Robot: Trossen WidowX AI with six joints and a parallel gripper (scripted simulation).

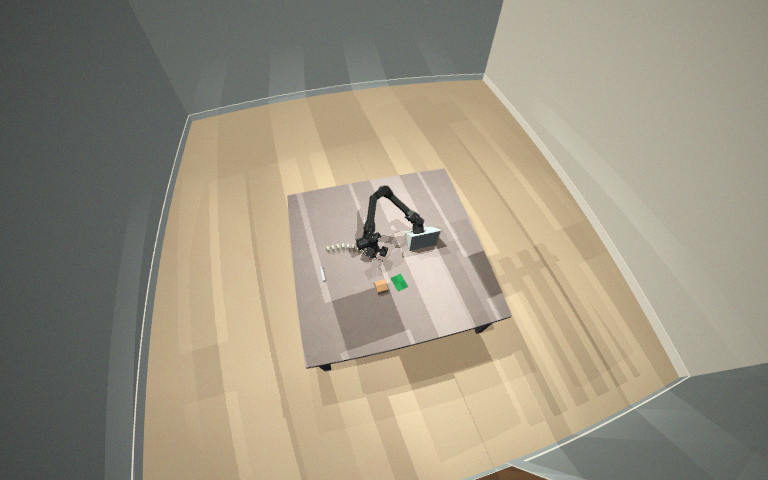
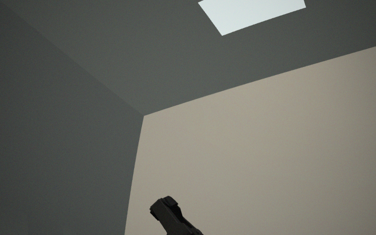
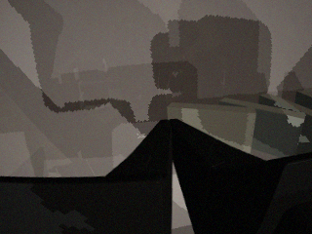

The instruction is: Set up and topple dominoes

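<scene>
Wrist: dominoes (image 1: 347, 246) (image 3: 219, 127) just beside fingers, toward image right | tips shut together | nothing held

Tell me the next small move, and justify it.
I'd ease the closed end effector back from the dominoes. In the wrist view, the nearest ones look tipped and overlapping beside its fingertips, so the push has probably done its job. Pressing further could shove others directly, when only the end one should be pushed.
</scene>
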